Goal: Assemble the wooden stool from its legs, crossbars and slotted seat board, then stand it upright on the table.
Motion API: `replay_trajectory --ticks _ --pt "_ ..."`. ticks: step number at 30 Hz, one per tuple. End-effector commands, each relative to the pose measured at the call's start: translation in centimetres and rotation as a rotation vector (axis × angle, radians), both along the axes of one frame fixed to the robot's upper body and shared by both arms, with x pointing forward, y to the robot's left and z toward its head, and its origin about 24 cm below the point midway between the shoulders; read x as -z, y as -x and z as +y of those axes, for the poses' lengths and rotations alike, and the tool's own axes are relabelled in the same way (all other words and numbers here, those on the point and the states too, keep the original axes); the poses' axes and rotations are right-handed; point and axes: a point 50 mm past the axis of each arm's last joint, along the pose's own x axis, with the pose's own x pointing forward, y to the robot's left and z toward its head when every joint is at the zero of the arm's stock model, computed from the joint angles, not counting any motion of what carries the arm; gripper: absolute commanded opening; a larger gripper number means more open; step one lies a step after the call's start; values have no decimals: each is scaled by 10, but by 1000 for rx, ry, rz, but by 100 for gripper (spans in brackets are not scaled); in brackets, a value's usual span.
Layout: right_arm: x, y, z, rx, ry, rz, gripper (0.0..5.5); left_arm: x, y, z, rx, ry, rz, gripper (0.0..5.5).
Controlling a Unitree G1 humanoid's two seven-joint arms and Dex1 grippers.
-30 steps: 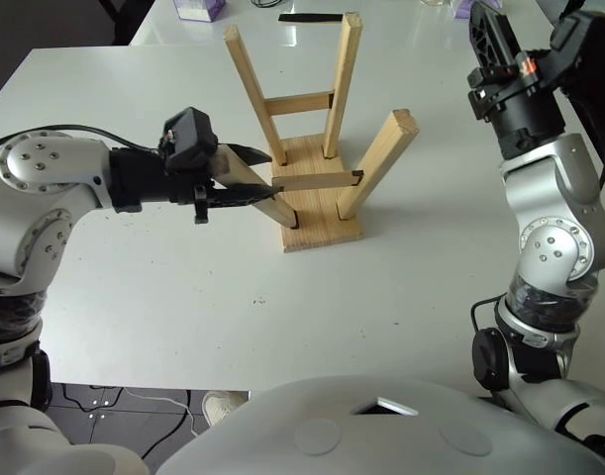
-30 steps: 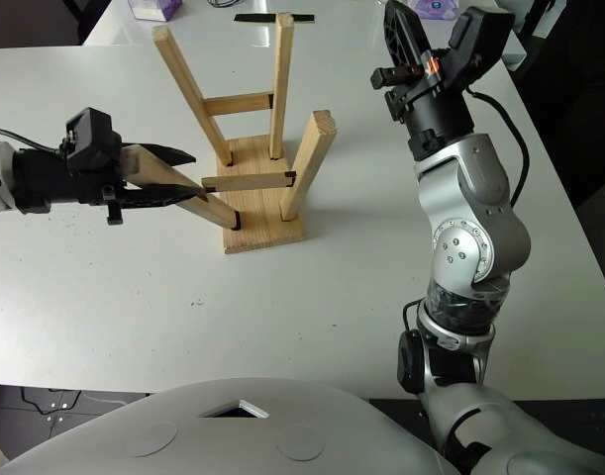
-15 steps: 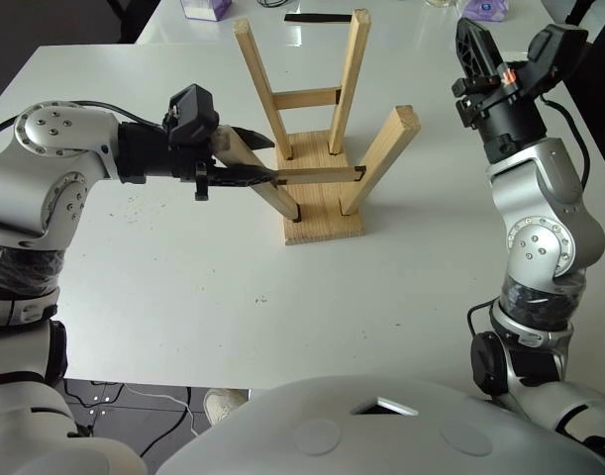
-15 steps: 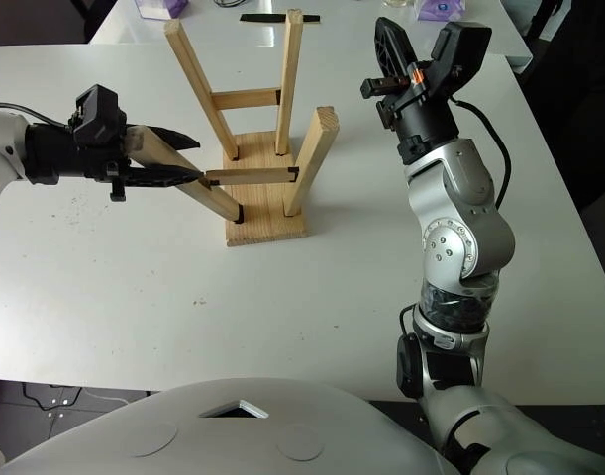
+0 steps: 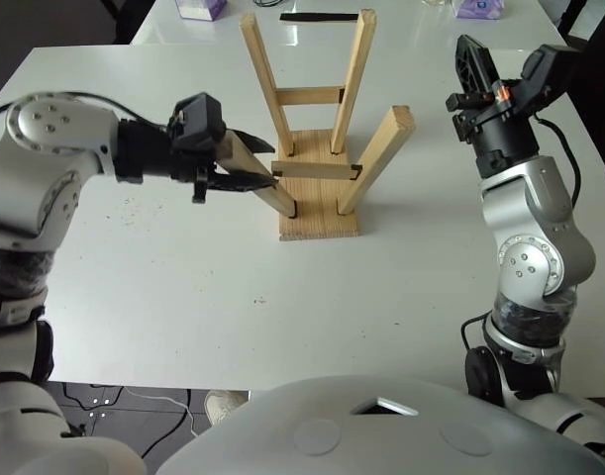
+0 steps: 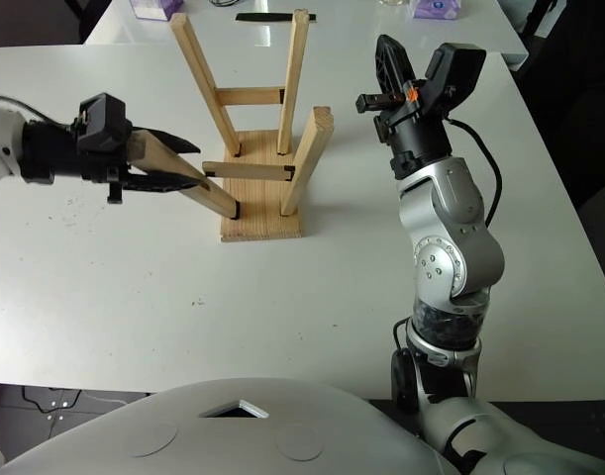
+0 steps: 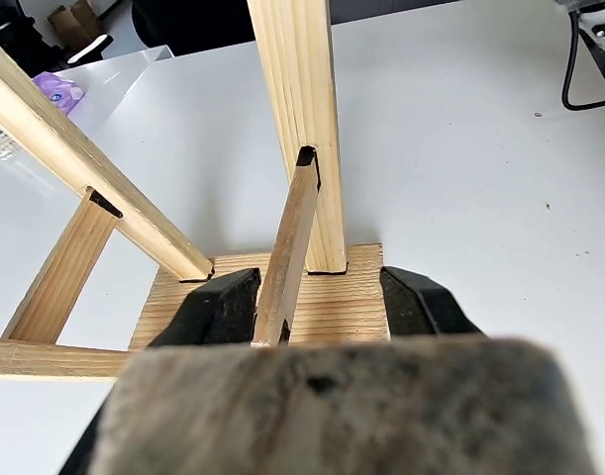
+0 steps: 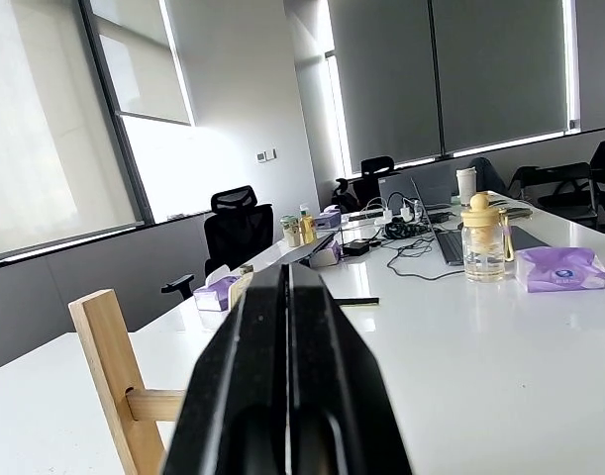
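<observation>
One leg (image 5: 269,190) in left jaws, arm outstretched

White table (image 5: 183,297), shaded office windows (image 8: 54,129)

Purple tissue box (image 8: 561,268) near glass bottle (image 8: 483,237); black office chair (image 8: 238,233).

Upturned pale wooden stool (image 5: 318,216) stands far centre on the white table (image 5: 183,297). The left gripper (image 5: 252,176) is around its near-left leg (image 5: 277,201), the right gripper (image 5: 470,64) well apart, right.
</observation>
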Motion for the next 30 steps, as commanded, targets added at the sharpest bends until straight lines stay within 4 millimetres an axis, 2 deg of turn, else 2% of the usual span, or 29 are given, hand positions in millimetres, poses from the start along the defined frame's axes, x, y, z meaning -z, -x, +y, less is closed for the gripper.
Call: replay_trajectory --ticks 1,7,9,12,19,22,27,30 --pt "1 3 6 17 -12 -11 0 20 -17 4 -15 -92 162 204" --pt "7 8 7 50 -39 -5 0 27 -31 -3 37 -80 248 204" --pt "8 8 7 56 -40 -7 0 36 -33 -4 37 -95 265 204" --pt "7 8 8 51 -35 -8 0 54 -29 3 7 -89 299 205" --pt "9 7 0 62 -11 0 0 55 -12 13 -124 76 290 205" --pt "4 6 1 33 7 -13 0 60 -5 14 -144 94 313 205" --pt "-13 1 4 -36 16 -62 0 66 -7 17 -178 118 349 206" --pt "-18 -3 9 -107 24 -73 0 63 -9 19 -176 246 391 206"
